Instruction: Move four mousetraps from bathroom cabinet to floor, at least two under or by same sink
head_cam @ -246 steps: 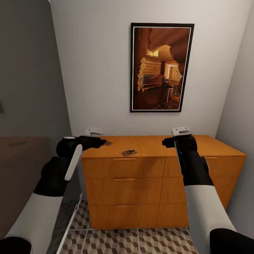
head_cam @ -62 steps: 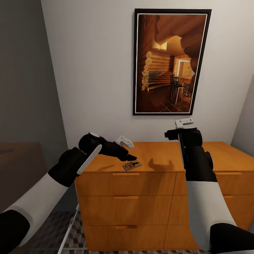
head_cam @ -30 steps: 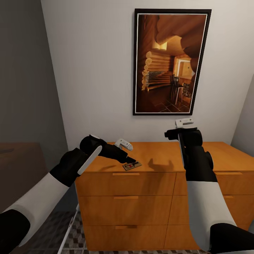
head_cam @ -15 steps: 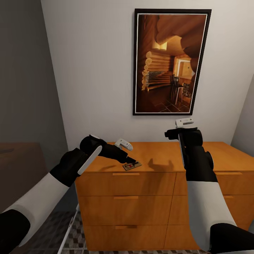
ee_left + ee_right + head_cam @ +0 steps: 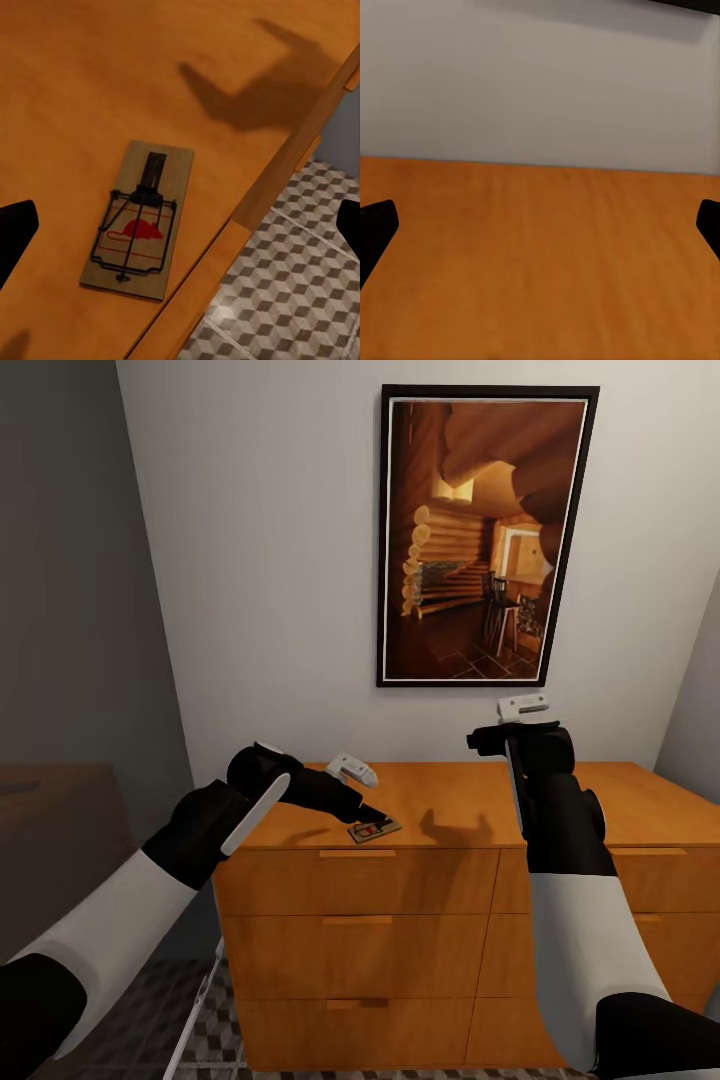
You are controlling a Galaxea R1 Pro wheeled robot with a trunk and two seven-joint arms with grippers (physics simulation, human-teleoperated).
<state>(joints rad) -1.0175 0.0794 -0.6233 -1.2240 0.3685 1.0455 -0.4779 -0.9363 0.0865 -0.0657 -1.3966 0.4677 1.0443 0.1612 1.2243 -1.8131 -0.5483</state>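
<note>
One mousetrap (image 5: 375, 828), a small tan board with dark wire and a red mouse print, lies near the front edge of the orange-brown cabinet (image 5: 440, 880). In the left wrist view the mousetrap (image 5: 139, 221) lies flat between my spread black fingertips (image 5: 15, 240). My left gripper (image 5: 367, 815) hangs open just above it, not touching. My right gripper (image 5: 478, 740) is open and empty, held above the cabinet top (image 5: 540, 262) and facing the wall. The cube-patterned bathroom floor (image 5: 285, 300) shows below the cabinet's edge. The sink is out of view.
A large framed picture (image 5: 485, 535) hangs on the white wall behind the cabinet. A grey wall (image 5: 70, 580) closes in on the left, with a thin white edge (image 5: 200, 1000) running down to the floor beside the cabinet. Drawer fronts with slim handles (image 5: 355, 853) face me.
The view has moved closer; one mousetrap shows on the cabinet where two did. My left gripper swung right and dipped over the mousetrap, and has held still for the last second.
</note>
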